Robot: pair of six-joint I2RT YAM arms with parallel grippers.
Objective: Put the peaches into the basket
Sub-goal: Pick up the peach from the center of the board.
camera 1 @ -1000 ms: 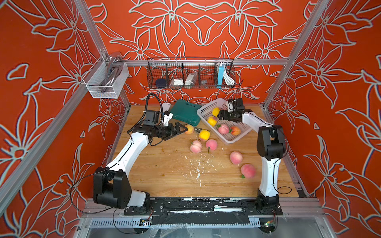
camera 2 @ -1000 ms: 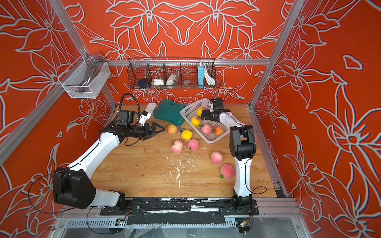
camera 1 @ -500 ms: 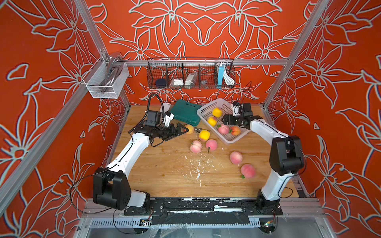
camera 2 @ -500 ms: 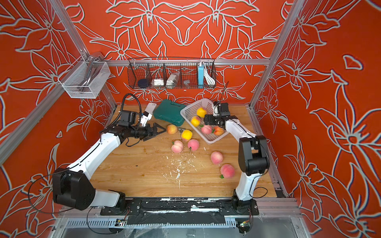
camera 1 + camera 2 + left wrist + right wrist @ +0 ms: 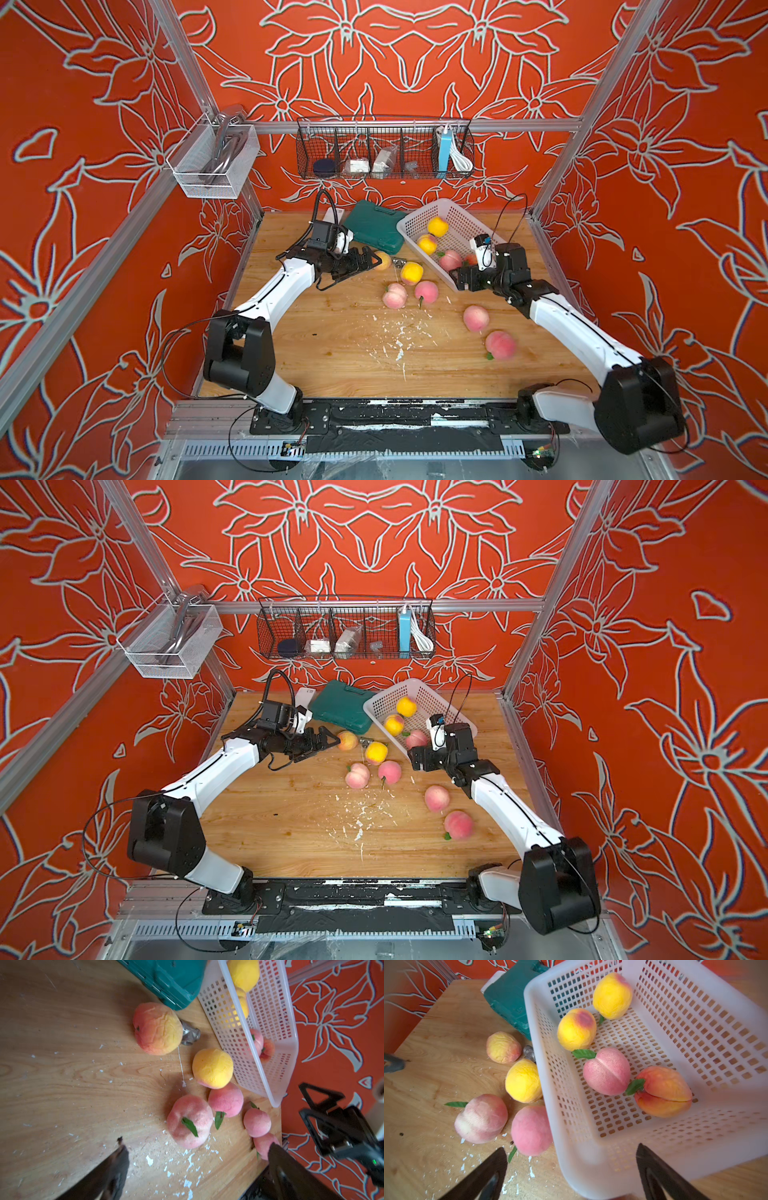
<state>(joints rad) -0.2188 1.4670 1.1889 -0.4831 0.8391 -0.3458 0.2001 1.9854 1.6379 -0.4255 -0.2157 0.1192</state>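
Left gripper (image 5: 374, 262) first: jaws spread wide, nothing between them, hovering low over the pale wooden tabletop (image 5: 316, 345). Just off its tips sits a wrinkled orange-yellow blushed toy peach (image 5: 383, 261). It looks almost touching in a top view, but the left wrist view shows it (image 5: 156, 1028) clear of both fingers (image 5: 116, 1163).

Off to one side past that peach is a dark green plastic case (image 5: 376, 226). Tucked right behind the peach is a small silver metal fitting (image 5: 399, 262). Further out ahead of the jaws are a plain yellow toy peach (image 5: 411, 272), a pale pink toy peach (image 5: 395, 296) and a deeper pink toy peach (image 5: 426, 291), those two side by side.

Then the pinkish-white perforated plastic basket (image 5: 459, 230). It holds a yellow leafed peach (image 5: 612, 995), a red-blotched yellow peach (image 5: 576, 1029), a pink creased peach (image 5: 606, 1071) and an orange-red peach (image 5: 663, 1092).

Right gripper (image 5: 457, 279) sits at the basket's nearest corner, jaws partway apart and gripping nothing. In its wrist view the corner lies between the fingers (image 5: 488, 1174) and isn't pinched. Behind it, beside its forearm, a round pink peach (image 5: 476, 318) and a reddish-pink peach (image 5: 500, 345) lie on the wood.
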